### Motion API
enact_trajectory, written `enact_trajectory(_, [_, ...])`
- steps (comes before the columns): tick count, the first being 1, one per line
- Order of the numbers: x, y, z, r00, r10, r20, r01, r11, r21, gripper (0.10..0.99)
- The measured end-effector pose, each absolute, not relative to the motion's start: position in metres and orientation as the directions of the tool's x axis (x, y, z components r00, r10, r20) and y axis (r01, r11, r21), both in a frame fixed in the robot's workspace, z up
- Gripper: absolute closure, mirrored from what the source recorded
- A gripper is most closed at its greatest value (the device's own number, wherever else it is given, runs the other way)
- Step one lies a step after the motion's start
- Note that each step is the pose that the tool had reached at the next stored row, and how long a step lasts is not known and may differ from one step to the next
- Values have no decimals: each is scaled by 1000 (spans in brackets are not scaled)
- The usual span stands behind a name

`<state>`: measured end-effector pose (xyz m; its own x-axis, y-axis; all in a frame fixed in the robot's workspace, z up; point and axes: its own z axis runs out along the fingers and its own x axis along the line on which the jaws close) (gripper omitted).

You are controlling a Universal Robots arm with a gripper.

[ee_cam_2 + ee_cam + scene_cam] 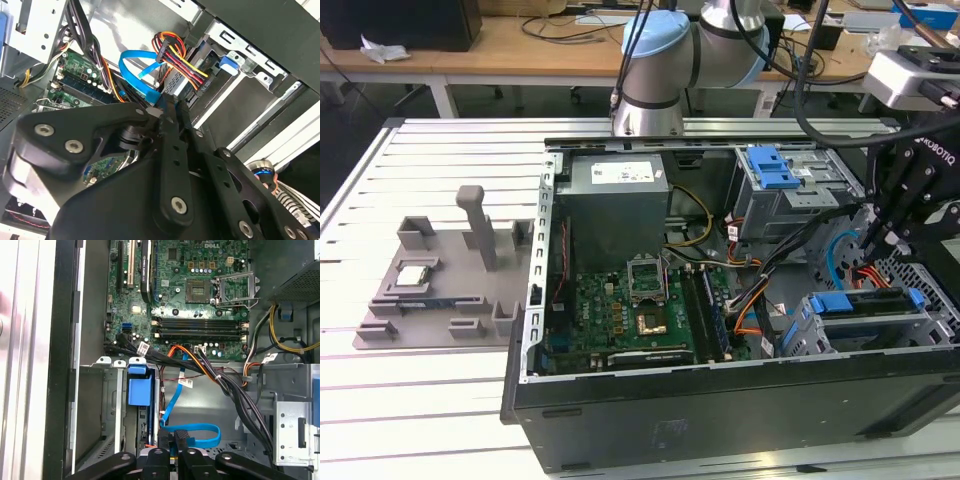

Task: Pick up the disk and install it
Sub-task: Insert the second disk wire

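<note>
In the exterior view the disk [865, 301] lies on edge inside the grey drive cage [880, 335] at the case's right end, a dark slab with blue rails at both ends. My gripper [872, 243] hangs just above it, fingers pointing down into the case. In the first wrist view the gripper [172, 447] has its two black fingers [164, 445] pressed close together, right beside the cage slot where the disk's dark edge [146, 427] shows. In the second wrist view the fingertips [169, 111] meet above a blue data cable [135, 70].
A blue cage latch [137, 387] sits over the slot. Bundled red, yellow and black power wires [175, 52] and black cables [235, 395] crowd the space beside the cage. The motherboard [630, 320] covers part of the case floor. A grey fixture with a small silver chip [413, 277] lies outside at the exterior view's left.
</note>
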<state>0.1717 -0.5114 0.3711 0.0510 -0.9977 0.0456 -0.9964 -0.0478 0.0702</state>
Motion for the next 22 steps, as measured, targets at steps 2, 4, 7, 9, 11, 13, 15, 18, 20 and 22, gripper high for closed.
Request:
enact_trajectory(2, [172,-511,371,51,-998,46,-996,-48,70,925])
enact_trajectory(4, [172,-511,371,51,-998,46,-996,-48,70,925])
enact_trajectory(7, [172,-512,371,51,-998,45,-996,-48,70,925])
enact_trajectory(9, [172,-515,371,51,-998,45,-996,-48,70,925])
enact_trajectory(11, [172,-519,371,51,-998,47,-996,-48,70,925])
enact_trajectory(13, [172,-524,371,51,-997,52,-996,-47,70,925])
enact_trajectory(15, [172,-531,369,51,-997,57,-996,-47,71,925])
enact_trajectory(18, [172,-535,363,51,-997,57,-996,-47,71,925])
enact_trajectory(20, [172,-535,359,51,-997,57,-996,-47,71,925])
enact_trajectory(22, [172,-535,357,51,-997,57,-996,-47,71,925])
